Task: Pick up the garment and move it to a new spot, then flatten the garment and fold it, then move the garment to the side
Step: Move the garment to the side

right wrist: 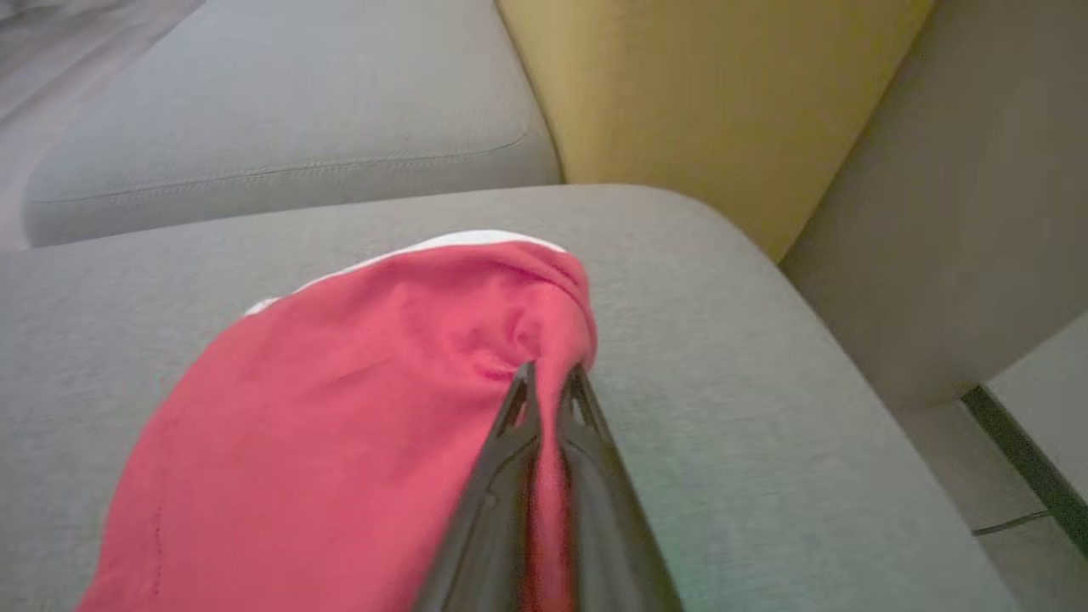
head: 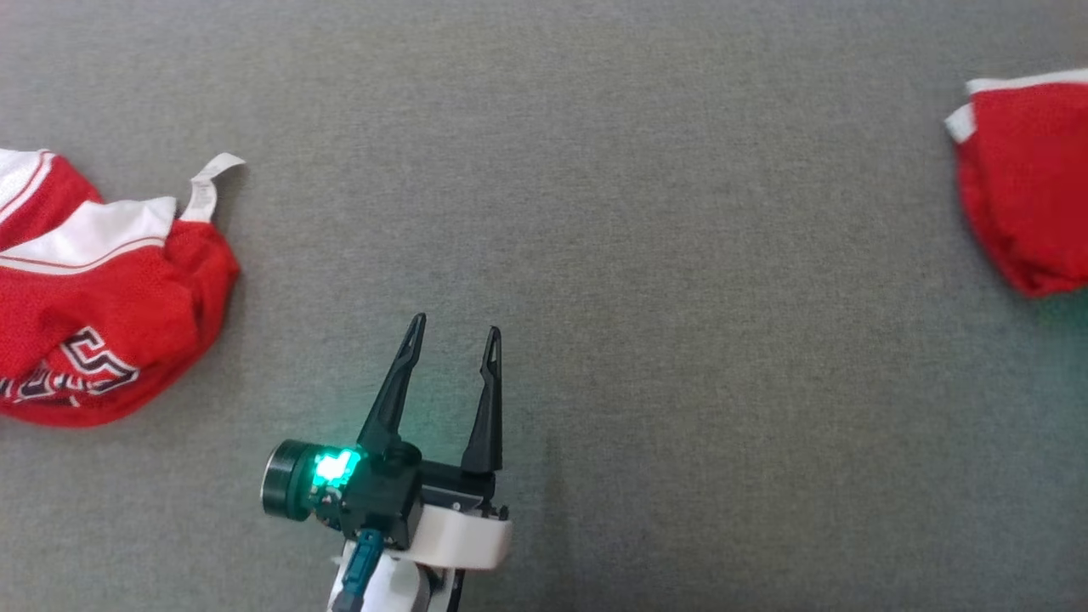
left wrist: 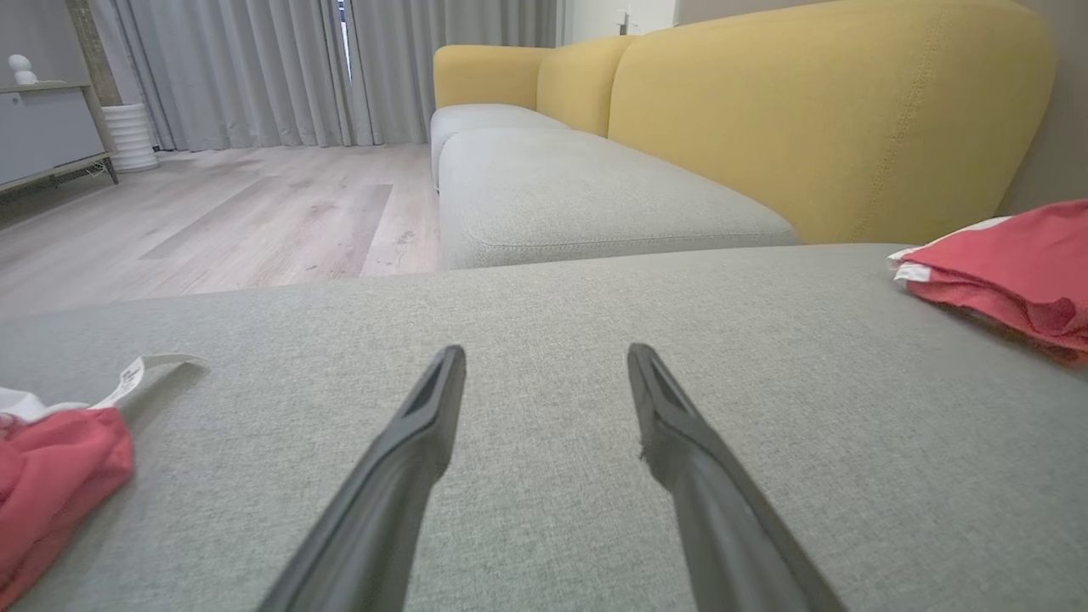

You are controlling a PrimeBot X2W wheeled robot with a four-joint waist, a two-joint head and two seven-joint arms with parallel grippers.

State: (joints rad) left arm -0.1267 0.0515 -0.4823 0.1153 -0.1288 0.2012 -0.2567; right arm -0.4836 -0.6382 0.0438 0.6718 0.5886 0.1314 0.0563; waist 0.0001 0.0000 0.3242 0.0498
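A red garment (right wrist: 357, 408) with a white edge lies bunched on the grey cushion. My right gripper (right wrist: 551, 374) is shut on a fold at its right edge, with red cloth pinched between the two fingers. The same garment (head: 1028, 187) sits at the far right edge of the head view and at the right in the left wrist view (left wrist: 1011, 272). My left gripper (head: 455, 327) hovers open over bare cushion near the bottom middle, holding nothing; its fingers (left wrist: 425, 433) spread wide just above the fabric.
A second crumpled red-and-white jersey (head: 102, 297) with lettering and a white tag lies at the left (left wrist: 51, 476). The grey seat cushion (head: 646, 212) spans the view. A yellow sofa back (left wrist: 816, 110) rises behind, with wooden floor (left wrist: 212, 221) beyond the cushion's edge.
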